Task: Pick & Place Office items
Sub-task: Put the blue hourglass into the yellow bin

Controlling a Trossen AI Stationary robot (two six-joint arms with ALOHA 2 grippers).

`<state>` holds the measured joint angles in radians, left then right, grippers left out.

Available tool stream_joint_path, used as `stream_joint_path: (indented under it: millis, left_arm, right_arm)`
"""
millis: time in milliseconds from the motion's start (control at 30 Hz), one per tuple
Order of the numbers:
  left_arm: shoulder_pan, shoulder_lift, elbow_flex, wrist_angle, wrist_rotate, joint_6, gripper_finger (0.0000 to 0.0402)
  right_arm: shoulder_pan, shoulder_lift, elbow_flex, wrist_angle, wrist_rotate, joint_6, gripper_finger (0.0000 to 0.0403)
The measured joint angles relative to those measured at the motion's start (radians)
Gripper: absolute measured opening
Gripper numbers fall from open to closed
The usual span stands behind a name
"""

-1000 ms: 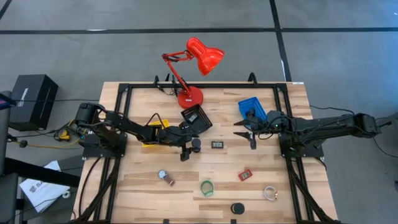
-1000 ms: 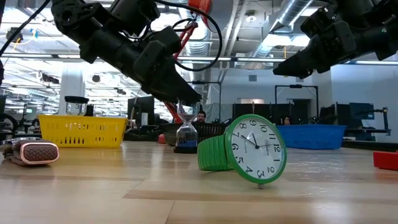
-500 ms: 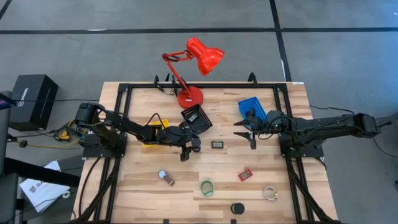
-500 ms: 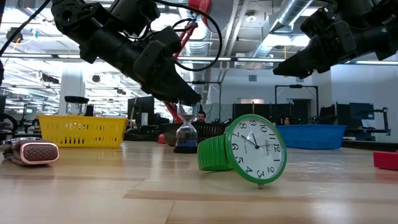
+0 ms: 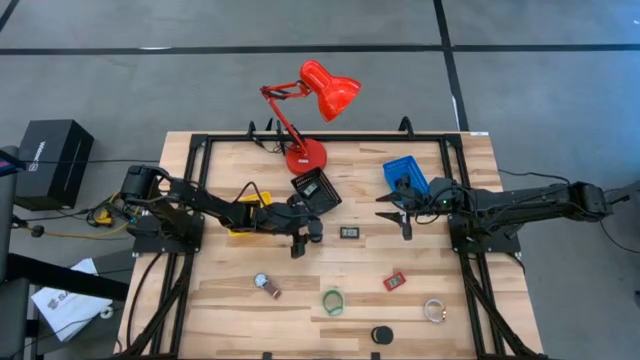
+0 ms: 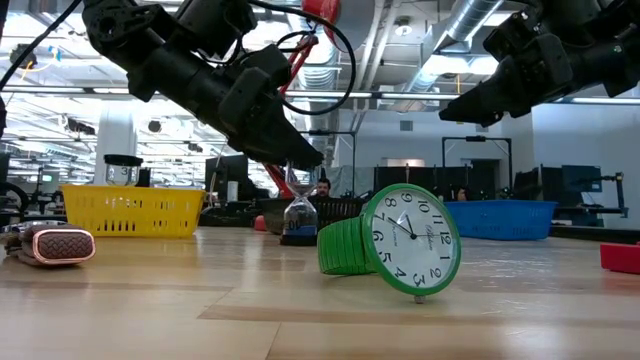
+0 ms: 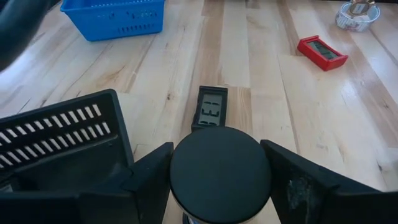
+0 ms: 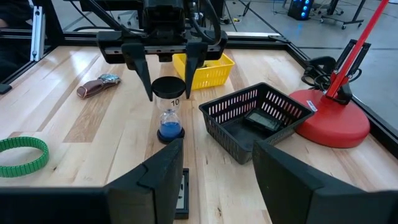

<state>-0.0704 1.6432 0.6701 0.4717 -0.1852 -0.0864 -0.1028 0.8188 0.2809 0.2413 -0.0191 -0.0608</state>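
We have our left tool (image 8: pixel 169 59) at desk centre, fingers spread around the top cap of an hourglass (image 8: pixel 168 109) that stands upright with blue sand at its base; they press the cap from both sides, so we judge it held. The black mesh tray (image 5: pixel 315 189) lies just at its 12 o'clock and already holds one dark item. Our right tool (image 5: pixel 392 208) waits at 3 o'clock, spread and empty. Left to sort: small black clock (image 7: pixel 210 106), red clock (image 5: pixel 395 281), green watch (image 6: pixel 395 240), brown-strap watch (image 5: pixel 267 286), clear-strap watch (image 5: pixel 434 311), black puck (image 5: pixel 382 335).
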Motion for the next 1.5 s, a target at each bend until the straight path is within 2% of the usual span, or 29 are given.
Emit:
stream_joint_path:
  millis: [233,500,867,1033,1167,1333,1500]
  left_arm:
    - [0.0,-0.02,-0.001,0.0,-0.001,0.0,0.0217]
    - [-0.002,-0.136,-0.001,-0.053,-0.002,-0.001,0.0217]
    - [-0.002,-0.437,-0.001,-0.354,-0.062,-0.001,0.0219]
    - [-0.002,-0.568,-0.001,-0.495,-0.135,-0.028,0.0214]
    - [-0.002,-0.645,-0.001,-0.582,-0.185,-0.031,0.0223]
    - [-0.002,-0.716,0.0,-0.682,-0.219,-0.06,0.0213]
    - [-0.002,-0.757,0.0,-0.791,-0.305,-0.107,0.0219]
  right_arm:
    - [0.0,0.0,0.0,0.0,0.0,0.0,0.0182]
    - [0.0,0.0,0.0,-0.001,0.0,0.0,0.0182]
    - [0.0,0.0,0.0,-0.003,0.0,0.0,0.0182]
    - [0.005,0.0,0.0,-0.002,-0.001,0.0,0.0182]
    - [0.004,0.0,0.0,-0.002,-0.001,0.0,0.0182]
    - [0.005,0.0,0.0,-0.009,-0.004,0.007,0.0182]
    - [0.005,0.0,0.0,-0.024,-0.006,0.009,0.0182]
